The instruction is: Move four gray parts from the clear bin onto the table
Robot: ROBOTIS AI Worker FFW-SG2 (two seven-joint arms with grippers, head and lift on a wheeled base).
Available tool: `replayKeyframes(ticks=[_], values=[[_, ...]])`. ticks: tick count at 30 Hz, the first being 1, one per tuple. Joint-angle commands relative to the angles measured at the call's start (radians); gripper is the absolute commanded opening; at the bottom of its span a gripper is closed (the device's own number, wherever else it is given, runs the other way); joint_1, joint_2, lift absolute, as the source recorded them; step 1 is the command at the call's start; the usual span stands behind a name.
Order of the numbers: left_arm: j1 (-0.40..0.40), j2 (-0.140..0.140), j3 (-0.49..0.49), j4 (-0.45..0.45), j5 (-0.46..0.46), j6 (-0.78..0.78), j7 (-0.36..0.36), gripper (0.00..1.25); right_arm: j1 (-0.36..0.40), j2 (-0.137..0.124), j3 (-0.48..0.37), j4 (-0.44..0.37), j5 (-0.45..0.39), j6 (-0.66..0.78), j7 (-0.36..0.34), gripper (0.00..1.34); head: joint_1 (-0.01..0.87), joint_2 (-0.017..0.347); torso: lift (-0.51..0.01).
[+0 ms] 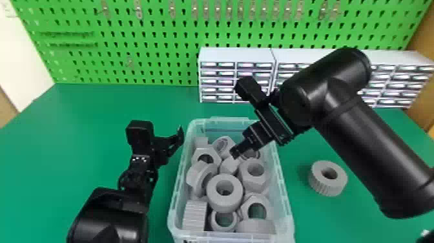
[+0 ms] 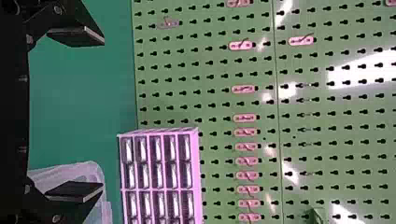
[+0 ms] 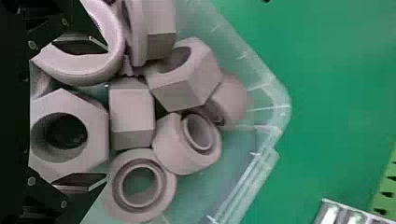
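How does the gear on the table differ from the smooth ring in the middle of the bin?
The gear has a ridged outer side; the ring's is smooth. The gear lies on the table; the ring is inside the bin. Both are gray and round with a central hole.

A green pegboard (image 1: 155,69) stands upright beyond the left claw (image 1: 179,137) and the right claw (image 1: 235,153); small metal hooks (image 1: 217,10) line its upper part; white drawer cabinets (image 1: 235,55) sit beyond the right claw, reaching off to its right; a pale wall (image 1: 19,58) rises beyond the left claw, well to its left.
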Motion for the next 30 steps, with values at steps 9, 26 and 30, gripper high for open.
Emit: replayKeyframes(ticks=[9,26,30], values=[[-0.001,0.002,0.0,0.0,-0.002,0.0,0.0,1.07,0.017,-0.001,0.03,0.055,-0.045,0.013,0.0,1.03,0.693,0.072,-0.052],[-0.003,0.003,-0.001,0.0,-0.004,0.0,0.0,1.07,0.018,-0.005,0.041,0.074,-0.039,0.019,0.0,1.03,0.693,0.072,-0.052],[-0.004,0.003,-0.001,0.0,-0.004,0.0,0.0,1.07,0.012,-0.008,0.052,0.078,-0.038,0.022,0.0,1.03,0.693,0.072,-0.052]])
